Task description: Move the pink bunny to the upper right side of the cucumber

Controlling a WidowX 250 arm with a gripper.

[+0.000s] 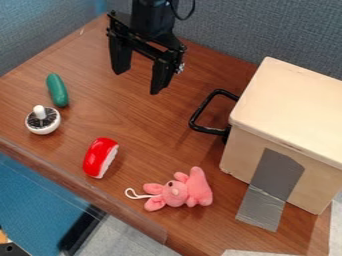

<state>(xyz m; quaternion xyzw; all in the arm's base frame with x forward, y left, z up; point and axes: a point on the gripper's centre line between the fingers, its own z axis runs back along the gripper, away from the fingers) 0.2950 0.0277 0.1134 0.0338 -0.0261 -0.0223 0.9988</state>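
The gripper (139,82) hangs over the upper middle of the wooden table, its two fingers spread wide with nothing between them. A pink bunny (180,191) with a white loop lies on its side near the table's front edge, well below the gripper in the view. The green cucumber (57,90) lies at the upper left, to the left of the gripper and apart from it.
Just below the cucumber is a white mushroom-like toy (43,120). A red and white sushi-like toy (101,157) lies between it and the bunny. On the right stands a wooden box (287,115) with a black handle (202,111) and grey tape. The table's front edge runs along the lower left.
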